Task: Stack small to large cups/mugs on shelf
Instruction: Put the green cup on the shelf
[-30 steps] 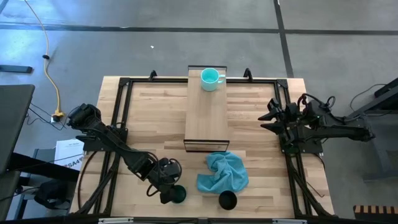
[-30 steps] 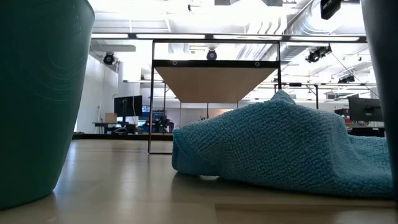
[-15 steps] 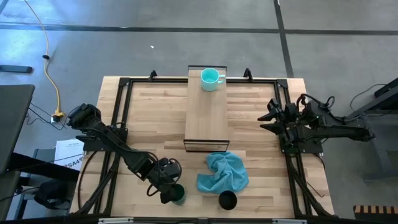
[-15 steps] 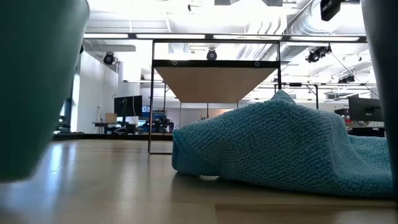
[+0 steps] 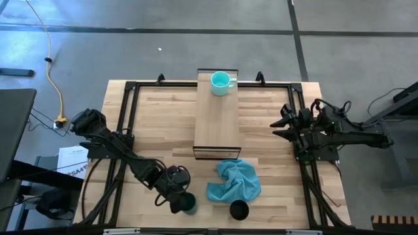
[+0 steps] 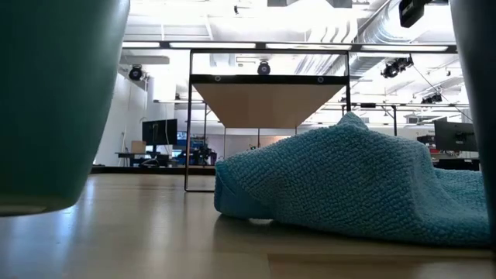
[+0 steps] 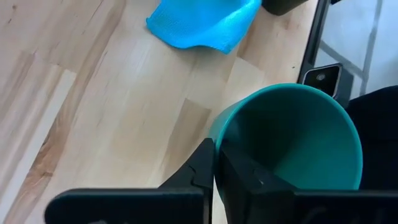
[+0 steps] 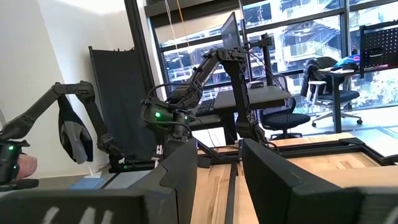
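Note:
The dark green cup (image 5: 189, 204) hangs just above the table's near edge; in the low view its base (image 6: 39, 203) is off the wood. My left gripper (image 5: 179, 202) is shut on it. The black cup (image 5: 239, 209) stands on its base to the right, in front of the blue cloth (image 5: 234, 181). The turquoise mug (image 5: 222, 83) stands on the far end of the shelf (image 5: 217, 124). My right gripper (image 5: 282, 124) waits open at the table's right side, holding nothing. My left gripper pinches the green cup's wall at its rim (image 7: 217, 134), one finger (image 7: 200, 171) outside and the other finger (image 7: 242, 177) inside the cup. The fingers come slanting down from the table's left. The cup is lifted clear of the table, mouth up and somewhat tilted.
The crumpled blue cloth lies between the shelf's near end and the two cups. A dark metal frame (image 5: 124, 130) runs along the table's edges. Bare wood (image 5: 160, 137) shows left of the shelf.
My left gripper has taken hold of the green cup and raised it a little. The cup stood on the table a second ago; now it hangs clear of the wood, slightly tipped.

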### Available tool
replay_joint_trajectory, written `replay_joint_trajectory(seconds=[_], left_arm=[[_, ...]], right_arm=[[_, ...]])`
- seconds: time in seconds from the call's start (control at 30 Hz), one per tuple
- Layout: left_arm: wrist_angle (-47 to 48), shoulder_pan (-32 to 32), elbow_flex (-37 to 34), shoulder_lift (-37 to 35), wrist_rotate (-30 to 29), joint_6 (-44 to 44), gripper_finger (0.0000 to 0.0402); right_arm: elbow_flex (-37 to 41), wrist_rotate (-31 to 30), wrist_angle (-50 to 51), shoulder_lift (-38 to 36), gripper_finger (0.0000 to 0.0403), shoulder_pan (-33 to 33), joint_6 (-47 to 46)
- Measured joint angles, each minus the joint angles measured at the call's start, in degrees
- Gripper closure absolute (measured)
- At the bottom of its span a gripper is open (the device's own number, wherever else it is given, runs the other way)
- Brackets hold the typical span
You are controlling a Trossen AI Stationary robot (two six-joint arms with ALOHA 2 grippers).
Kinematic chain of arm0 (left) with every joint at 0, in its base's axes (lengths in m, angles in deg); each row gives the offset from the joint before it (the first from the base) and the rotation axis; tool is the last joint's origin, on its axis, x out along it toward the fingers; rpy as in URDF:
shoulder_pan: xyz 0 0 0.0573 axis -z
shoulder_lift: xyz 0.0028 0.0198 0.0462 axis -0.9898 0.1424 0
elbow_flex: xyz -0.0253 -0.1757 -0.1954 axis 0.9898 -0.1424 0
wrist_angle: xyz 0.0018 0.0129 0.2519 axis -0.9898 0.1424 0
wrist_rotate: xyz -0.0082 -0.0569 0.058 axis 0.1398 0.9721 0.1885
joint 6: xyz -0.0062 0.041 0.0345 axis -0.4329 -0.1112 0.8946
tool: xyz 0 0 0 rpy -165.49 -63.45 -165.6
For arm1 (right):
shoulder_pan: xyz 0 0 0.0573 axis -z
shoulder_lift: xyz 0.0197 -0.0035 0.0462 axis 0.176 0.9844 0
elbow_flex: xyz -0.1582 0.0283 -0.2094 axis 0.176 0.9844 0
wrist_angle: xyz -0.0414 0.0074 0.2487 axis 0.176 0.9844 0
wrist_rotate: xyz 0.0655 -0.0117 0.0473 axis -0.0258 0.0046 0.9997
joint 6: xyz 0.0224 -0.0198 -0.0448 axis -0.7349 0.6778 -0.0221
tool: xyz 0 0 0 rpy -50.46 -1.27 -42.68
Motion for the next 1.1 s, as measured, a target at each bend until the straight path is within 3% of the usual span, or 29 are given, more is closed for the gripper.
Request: replay_joint_trajectory(seconds=[0.53, 1.1], left_arm=[[-1.71, 0.00, 0.60, 0.00, -1.43, 0.00, 0.0400], [15.38, 0.00, 14.41, -0.04, -3.39, 4.39, 0.0401]], right_arm=[[0.00, -0.01, 0.69, 0.00, 0.0283, 0.00, -0.44], [0.00, 0.00, 0.83, 0.00, 0.0283, 0.00, -0.46]])
